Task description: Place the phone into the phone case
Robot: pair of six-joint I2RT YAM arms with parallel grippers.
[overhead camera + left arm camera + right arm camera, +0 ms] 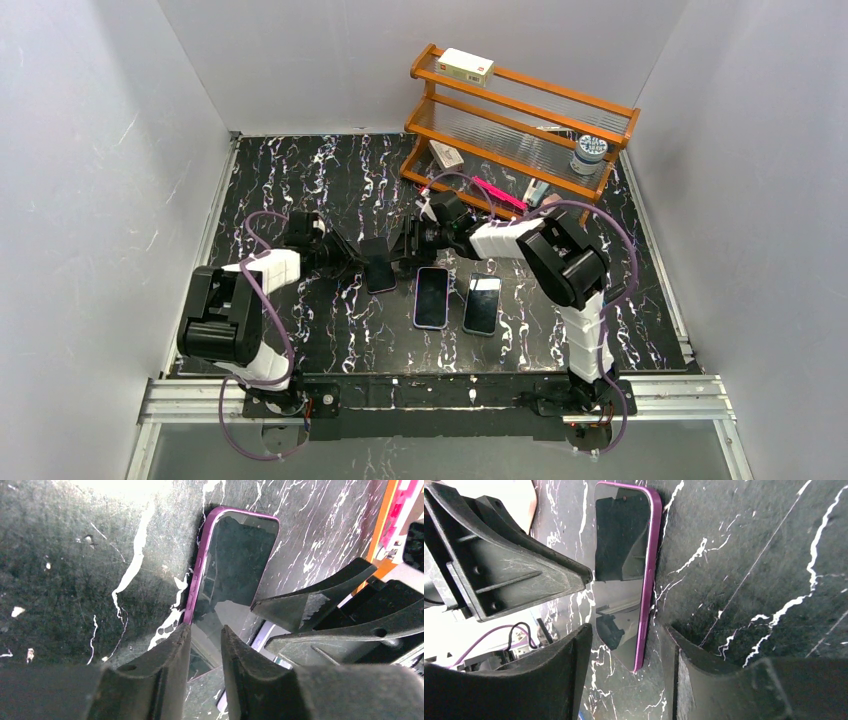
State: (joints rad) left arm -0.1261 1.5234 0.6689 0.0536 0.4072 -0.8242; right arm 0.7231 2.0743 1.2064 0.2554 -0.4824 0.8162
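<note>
**A:** What have your fingers got?

**B:** My left gripper is parted only a narrow way. The near corner of the dark-screened, purple-rimmed phone sits in that gap, its rim at the tip of one finger. Whether the pads press it I cannot tell.

**A:** And the other side?

**B:** My right gripper stands wide, holding nothing. The same phone's end lies in its gap, unclamped, on the black white-veined tabletop. The two grippers face each other across it.

**A:** Beyond that?

**B:** Just off my right fingertips, on the side toward the arm bases, a lilac-edged phone-shaped slab lies flat, with a black-edged one just beside it. Just behind my right gripper stands the orange wooden rack.
</note>
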